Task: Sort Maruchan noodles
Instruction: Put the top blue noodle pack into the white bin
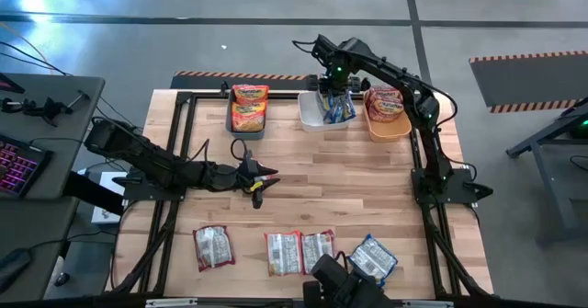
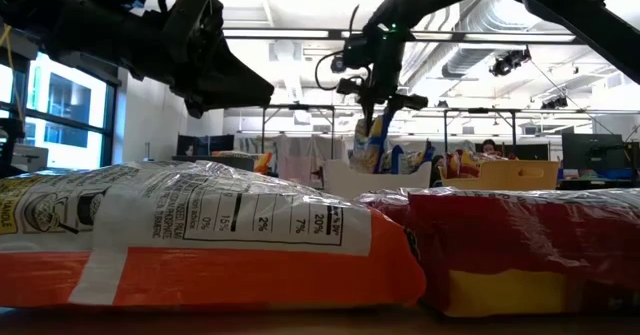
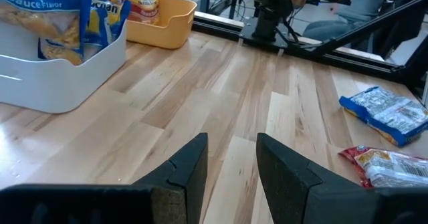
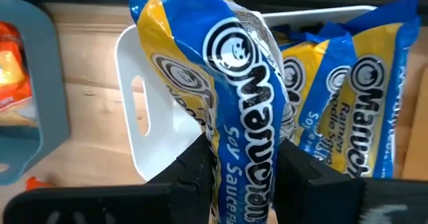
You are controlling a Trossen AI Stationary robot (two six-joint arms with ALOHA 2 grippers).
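Blue Maruchan packet [image 4: 244, 110] was pinched by your right gripper [image 4: 244, 177] over the white bin [image 1: 312, 113]; left gripper [image 3: 232, 164] hovered spread, empty, mid-table.

Light: we are seeing bright, even overhead lighting | Glare: ceiling lamps are blowing out in the low view | Shadows: soft ones are lying on the table [image 1: 349, 175] | Focus: the near packets [image 2: 200, 230] are looking fairly sharp.
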